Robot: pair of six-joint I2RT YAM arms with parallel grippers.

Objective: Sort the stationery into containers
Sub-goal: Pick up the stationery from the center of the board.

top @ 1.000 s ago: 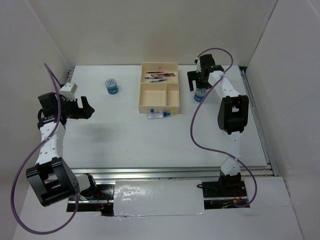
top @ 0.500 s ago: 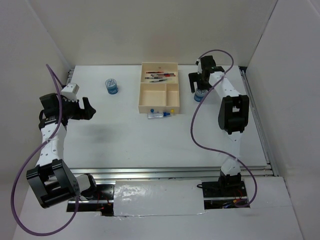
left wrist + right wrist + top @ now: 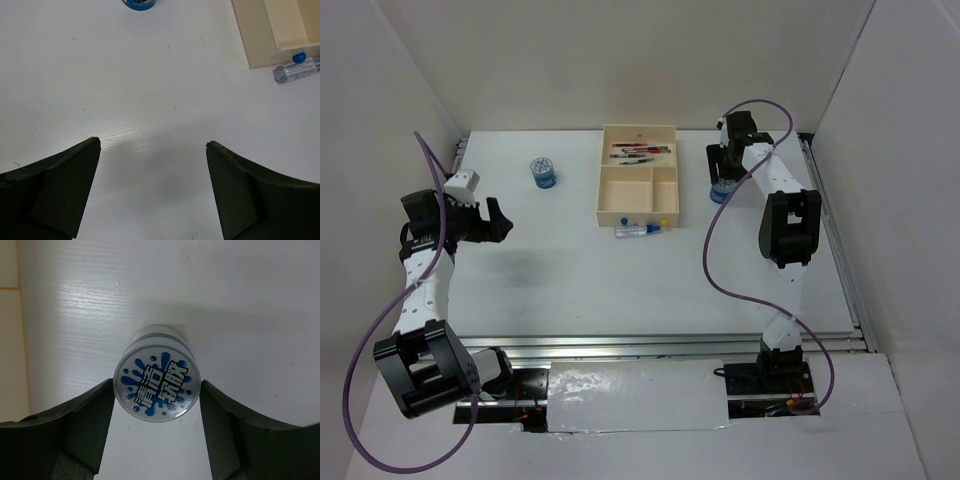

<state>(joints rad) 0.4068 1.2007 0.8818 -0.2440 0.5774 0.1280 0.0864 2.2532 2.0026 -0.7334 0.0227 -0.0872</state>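
Note:
A round blue-and-white patterned cylinder (image 3: 157,386) stands upright on the white table right of the cream tray (image 3: 603,190). My right gripper (image 3: 157,382) is over it, with a finger pressed against each side of its lid; in the top view the right gripper (image 3: 719,183) covers part of this cylinder (image 3: 718,194). A second cylinder (image 3: 543,172) stands left of the tray. Several pens (image 3: 640,152) lie in the tray's long far section. A clear bottle (image 3: 638,230) lies on the table at the tray's near wall. My left gripper (image 3: 498,218) is open and empty, far left.
A small blue piece (image 3: 299,57) and the clear bottle (image 3: 297,70) sit by the tray's near corner (image 3: 252,45) in the left wrist view. A yellow piece (image 3: 665,221) sits at the tray's near right corner. White walls enclose the table.
My right gripper has shifted slightly right and settled over the cylinder. My left gripper has drifted a little.

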